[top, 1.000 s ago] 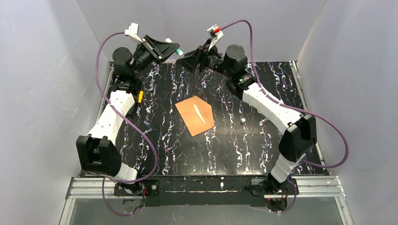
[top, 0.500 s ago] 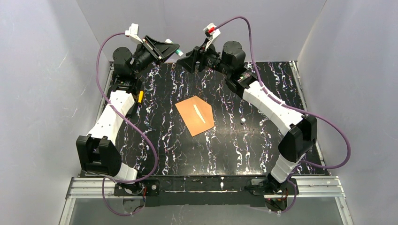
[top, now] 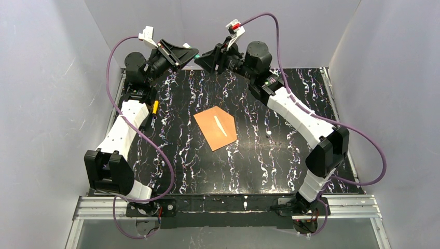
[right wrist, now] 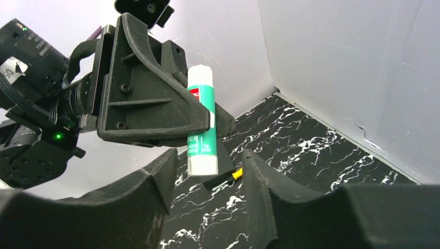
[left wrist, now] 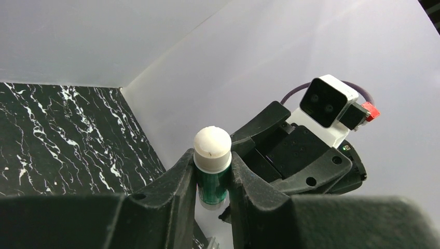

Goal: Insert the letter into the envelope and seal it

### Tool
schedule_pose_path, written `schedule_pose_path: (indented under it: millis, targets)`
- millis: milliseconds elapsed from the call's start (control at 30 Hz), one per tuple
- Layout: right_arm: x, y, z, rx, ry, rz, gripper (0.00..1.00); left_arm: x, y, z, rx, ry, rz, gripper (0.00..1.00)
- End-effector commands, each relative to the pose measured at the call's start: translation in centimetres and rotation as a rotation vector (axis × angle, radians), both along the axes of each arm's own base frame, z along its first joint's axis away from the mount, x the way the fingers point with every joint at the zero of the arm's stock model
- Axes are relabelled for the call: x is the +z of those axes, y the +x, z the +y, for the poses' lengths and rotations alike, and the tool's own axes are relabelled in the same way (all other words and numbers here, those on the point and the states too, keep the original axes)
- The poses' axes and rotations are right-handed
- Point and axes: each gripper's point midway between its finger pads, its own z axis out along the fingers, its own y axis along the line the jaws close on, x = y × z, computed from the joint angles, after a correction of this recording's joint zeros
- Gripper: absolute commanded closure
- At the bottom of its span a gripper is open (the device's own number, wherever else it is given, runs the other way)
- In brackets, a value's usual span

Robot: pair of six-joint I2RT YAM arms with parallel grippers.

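The envelope (top: pixel 215 128) lies flat on the counter (top: pixel 259 155), its pointed end toward the right. We cannot find the letter in any view. We judge that it is probably inside the envelope, though nothing here proves it. A thin pale sliver (top: pixel 221 126) runs across the envelope's face. It may be a gap at the flap or an edge of paper, but from overhead it is too small to tell.

Beyond the envelope and well above it, the left end effector (left wrist: pixel 212 165) is pinching a green glue stick (right wrist: pixel 201 104) around its middle. The stick's white ends stick out on either side. The right end effector (right wrist: pixel 207 156) faces it from the right. Its jaws are spread with the stick's lower end between them, and neither finger is touching it.

As we read it, the insertion looks done and sealing is what remains. The stick seems about to be uncapped or handed over. After that, glue has to go on the flap, and the flap has to be pressed down. Neither end effector is near the envelope.
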Motion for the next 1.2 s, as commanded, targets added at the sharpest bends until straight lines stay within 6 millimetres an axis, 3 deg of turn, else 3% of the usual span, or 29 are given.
schedule_pose_path:
  millis: [0,67,233,300,467,667,867,1167]
  targets:
    - [2.1,0.3,0.2,-0.002,0.045,-0.015,0.49,3.4,-2.6,0.1,-0.019,0.003,-0.106,1.0]
    - [1.8,0.3,0.2,0.003,0.044,-0.001,0.56,3.6,-2.7,0.1,-0.019,0.002,-0.108,1.0]
    - [1.9,0.1,0.3,0.012,0.068,0.03,0.56,3.7,-2.7,0.1,-0.016,0.001,-0.111,1.0]
    - [2.3,0.4,0.2,0.0,0.089,0.052,0.74,3.7,-2.6,0.2,-0.011,-0.002,-0.108,1.0]
    - [3.4,0.6,0.2,0.065,0.16,0.105,0.99,4.1,-2.9,0.1,-0.016,0.004,-0.126,1.0]
    - [4.8,-0.9,-1.6,0.318,0.423,0.292,0.99,5.1,-3.9,-0.3,-0.05,0.074,-0.237,1.0]
    - [7.0,-3.4,-3.8,0.584,0.685,0.344,0.99,6.7,-5.1,-0.5,-0.081,0.091,-0.355,1.0]
    - [8.3,-3.7,-6.5,0.748,0.929,0.439,0.99,8.9,-8.5,-0.7,-0.129,0.095,-0.63,1.0]
